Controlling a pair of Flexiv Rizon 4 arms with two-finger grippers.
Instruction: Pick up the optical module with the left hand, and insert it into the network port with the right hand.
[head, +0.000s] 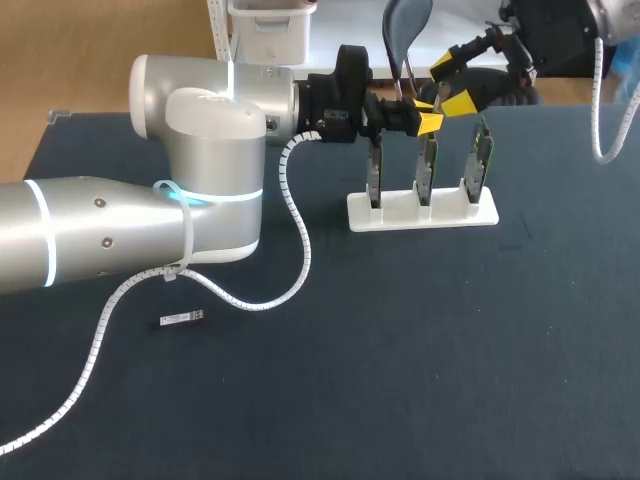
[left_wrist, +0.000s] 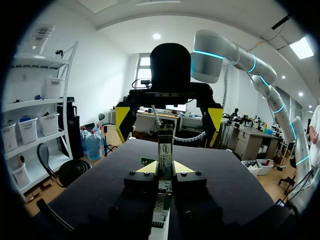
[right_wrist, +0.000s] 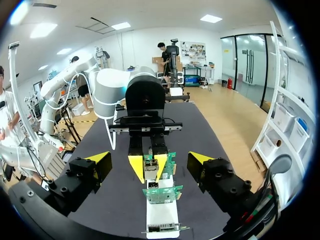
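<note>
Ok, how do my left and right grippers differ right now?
The left gripper is shut, fingers close together; the right gripper is wide open. The left gripper holds the optical module; the right gripper holds nothing. Both face each other above the white rack.

Table (head: 450, 380) is finished in matte dark navy — one flat surface. It is lit evenly throughout.

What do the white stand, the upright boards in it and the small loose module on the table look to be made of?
White stand: seemingly matte plastic by its even, dull white. Boards: green circuit laminate with grey metal port cages. Loose module: probably bare metal, silvery with a dark end, though too small to be certain.
</note>
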